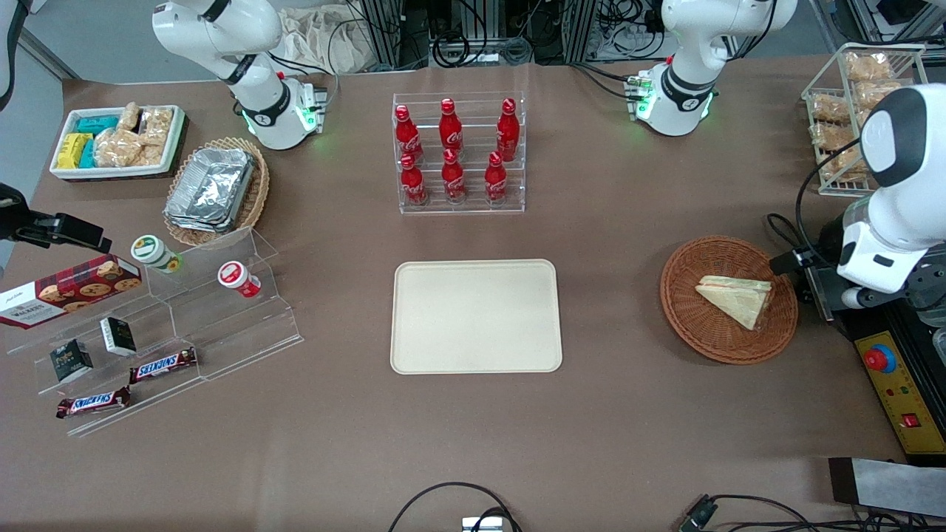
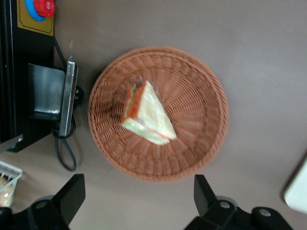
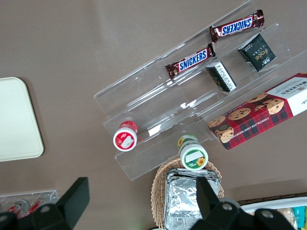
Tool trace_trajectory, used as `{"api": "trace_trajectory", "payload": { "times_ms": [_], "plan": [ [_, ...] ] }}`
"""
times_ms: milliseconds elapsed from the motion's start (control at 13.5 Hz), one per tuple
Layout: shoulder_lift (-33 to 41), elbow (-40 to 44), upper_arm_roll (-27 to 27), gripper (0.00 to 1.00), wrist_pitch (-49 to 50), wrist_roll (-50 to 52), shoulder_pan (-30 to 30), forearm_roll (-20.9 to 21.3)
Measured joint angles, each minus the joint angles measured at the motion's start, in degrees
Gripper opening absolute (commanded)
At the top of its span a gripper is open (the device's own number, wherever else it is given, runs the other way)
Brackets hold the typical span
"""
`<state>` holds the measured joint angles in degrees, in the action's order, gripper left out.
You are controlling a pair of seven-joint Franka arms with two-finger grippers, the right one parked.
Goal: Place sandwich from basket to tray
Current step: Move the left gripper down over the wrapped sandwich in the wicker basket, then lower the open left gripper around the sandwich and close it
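- Hovering above the wicker basket (image 2: 158, 114): left gripper (image 2: 139, 203), jaws wide apart, nothing held.
- Fingertips (image 2: 72, 189) clear of the basket rim, no contact with anything yet.
- Sandwich (image 2: 146, 114) lying flat in the basket, roughly mid-basket, wrapped wedge with orange/red filling edge showing.
- Same sandwich (image 1: 737, 295) in front view, resting in basket (image 1: 728, 299) toward the working arm's end of the table.
- Tray (image 1: 476, 316) bare, mid-table, nearer the front camera than the cola bottle rack (image 1: 458, 153); well apart from the basket.
- Progress estimate: none of the transfer done. Not grasped, not lifted, not moved.
- Left to do: descend, close on the wedge, lift clear of the rim, carry across to the tray, release.
- Likely snag: slippery wrap plus wedge shape, so better to align the jaws across the flat faces.
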<state>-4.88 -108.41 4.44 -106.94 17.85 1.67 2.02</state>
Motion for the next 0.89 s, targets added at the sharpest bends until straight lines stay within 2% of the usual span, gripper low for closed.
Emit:
{"api": "trace_trajectory", "payload": {
  "times_ms": [369,665,886],
  "plan": [
    [2.4,-14.1,0.2,1.0,-16.7,3.9,-5.2,-0.1],
    [2.5,-19.6,0.0,1.0,-25.0,11.6,-5.4,-0.3],
    [2.3,-22.9,0.0,1.0,-30.4,13.8,-5.5,-2.1]
  ]
}}
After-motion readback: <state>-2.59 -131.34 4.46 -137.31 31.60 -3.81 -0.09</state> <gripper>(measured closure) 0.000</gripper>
